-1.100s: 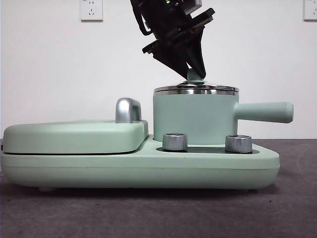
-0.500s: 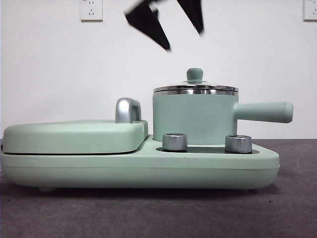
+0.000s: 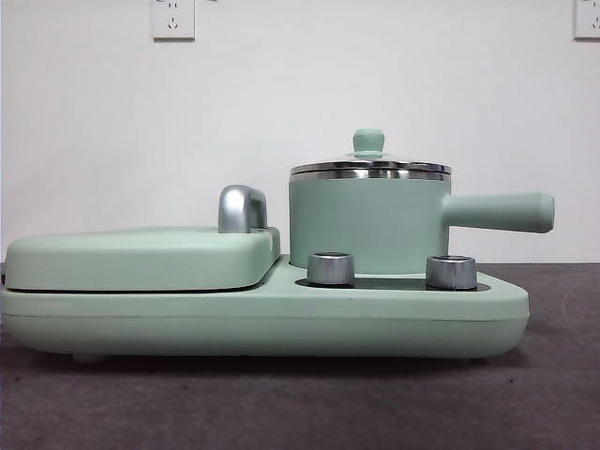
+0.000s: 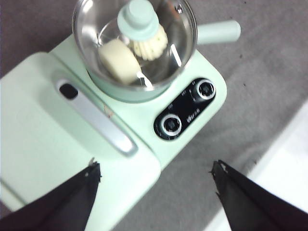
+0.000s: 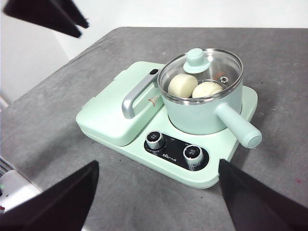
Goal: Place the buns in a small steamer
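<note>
The left claw [image 4: 154, 192] hangs open and empty above the cooker, its two black jaws spread wide apart; the right claw [image 5: 156, 192] is likewise open and empty, well back from the appliance. Inside the small steamer [image 5: 202, 113], seen through its glass lid [image 5: 211, 67], the smooth bun [image 5: 182, 85] lies at about nine o'clock and the ridged bun [image 5: 207, 89] touches it at about three o'clock. With both buns in the pot and the lid seated, the task looks finished, so probably nothing remains but for the arms to stay clear.
</note>
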### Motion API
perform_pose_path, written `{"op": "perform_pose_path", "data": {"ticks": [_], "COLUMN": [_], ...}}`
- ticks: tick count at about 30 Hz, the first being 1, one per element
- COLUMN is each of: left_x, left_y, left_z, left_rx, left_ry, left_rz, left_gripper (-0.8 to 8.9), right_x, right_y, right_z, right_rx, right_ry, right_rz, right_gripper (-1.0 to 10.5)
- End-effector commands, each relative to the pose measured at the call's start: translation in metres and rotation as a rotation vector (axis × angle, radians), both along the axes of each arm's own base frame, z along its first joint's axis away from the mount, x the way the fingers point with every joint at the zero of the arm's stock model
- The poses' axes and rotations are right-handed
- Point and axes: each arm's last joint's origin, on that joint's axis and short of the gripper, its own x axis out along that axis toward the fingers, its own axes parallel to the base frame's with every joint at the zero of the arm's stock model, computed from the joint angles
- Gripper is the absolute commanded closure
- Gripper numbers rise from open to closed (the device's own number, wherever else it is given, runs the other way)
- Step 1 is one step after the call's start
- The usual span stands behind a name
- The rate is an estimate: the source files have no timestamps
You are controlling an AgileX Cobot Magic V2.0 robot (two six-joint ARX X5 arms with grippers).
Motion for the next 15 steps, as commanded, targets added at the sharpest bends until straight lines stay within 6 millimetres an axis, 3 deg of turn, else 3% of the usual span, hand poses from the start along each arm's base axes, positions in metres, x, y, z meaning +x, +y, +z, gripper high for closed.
{"op": "perform_pose_path", "data": {"ticks": [1, 7, 15], "left_x": [-0.014, -0.049, -0.11], "left_y": [0.009, 0.044, 0.091], "left_z": [0.0, -0.031, -0.087], "left_rx": [0.0, -0.05, -0.299], "left_ry": [0.001, -0.044, -0.136], "left_rz": [-0.01, 0.037, 0.21], "left_gripper": [4.49, 4.49, 4.48], "right_x": [0.0, -0.001, -0.001], "right_y": [0.0, 0.001, 0.0], "right_z": [0.003, 0.003, 0.003], "right_rx": [-0.004, 0.001, -0.018], "right_ry": [-0.024, -0.022, -0.037], "right_rz": [0.017, 0.037, 0.04], "right_gripper": [5.6, 5.6, 5.6]}}
